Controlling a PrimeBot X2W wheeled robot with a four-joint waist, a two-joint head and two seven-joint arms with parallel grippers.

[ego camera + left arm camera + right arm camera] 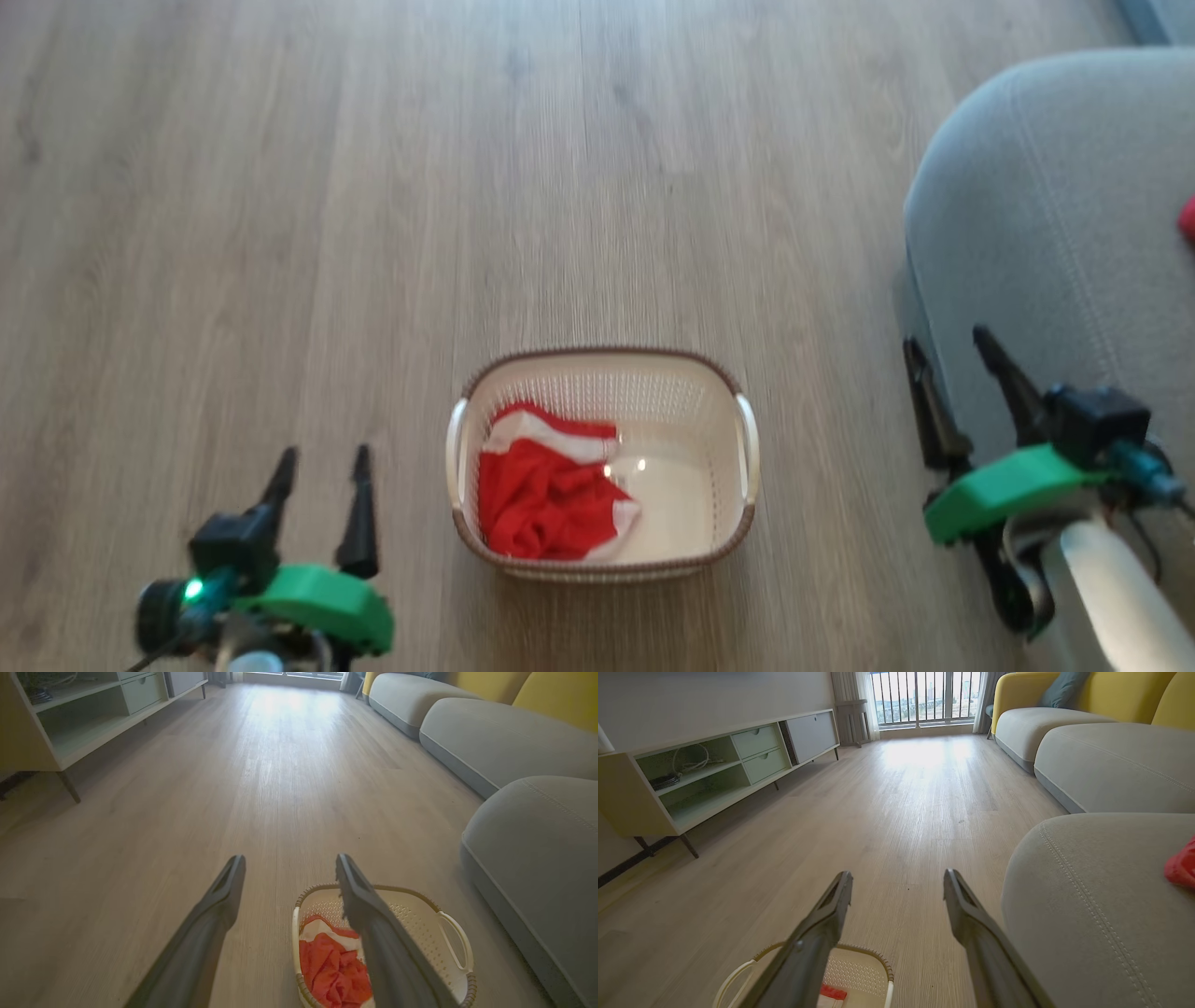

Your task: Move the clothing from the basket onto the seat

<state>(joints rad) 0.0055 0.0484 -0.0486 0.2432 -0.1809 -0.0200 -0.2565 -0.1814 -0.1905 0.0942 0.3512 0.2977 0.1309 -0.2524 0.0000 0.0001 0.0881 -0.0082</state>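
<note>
Two bright red soft fabric garments are in sight, but only one shows whole. The crumpled red garment (546,499) with white bands lies in the left half of the small cream-white perforated plastic basket (653,392) with a brown woven-look rim. It stands at the lower centre of the head view on the pale wood-plank floor (280,187).

The other red garment (1187,219) is a mere sliver cut off by the right edge of the frame. It rests on the large grey fabric-upholstered seat (1046,233) with pale stitched seams, at the upper right, and its shape cannot be made out. The right wrist view (1181,865) also cuts it at the right edge.

At the lower left the left gripper (326,453) has its jaws apart and holds nothing, well apart from the basket. At the lower right the right gripper (945,338) is likewise spread and empty, before the seat's rounded edge.

In the left wrist view one dark finger (373,933) hides part of the basket and the garment in it. In the right wrist view only a corner of the basket (859,970) shows at the bottom edge. The head view is slightly blurred.
</note>
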